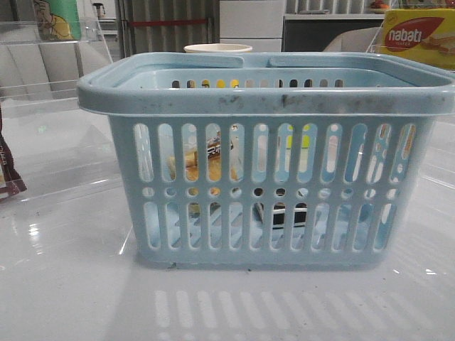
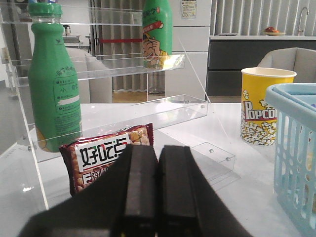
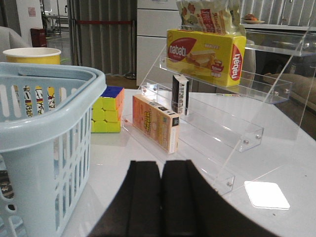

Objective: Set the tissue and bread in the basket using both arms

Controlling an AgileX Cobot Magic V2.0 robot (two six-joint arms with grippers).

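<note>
already looks done: bread and tissue inside basket, middle of the frame. left gripper and right gripper pressed together, holding nothing. nothing left to put in.

The front view sits low, close before the basket, which both outward-flanking wrist views share

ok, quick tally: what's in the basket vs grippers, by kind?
Bread in basket: 1
Tissue in basket: 1
Left gripper, shut, empty: 1
Right gripper, shut, empty: 1
Total: 2 items in, 2 grippers
</note>
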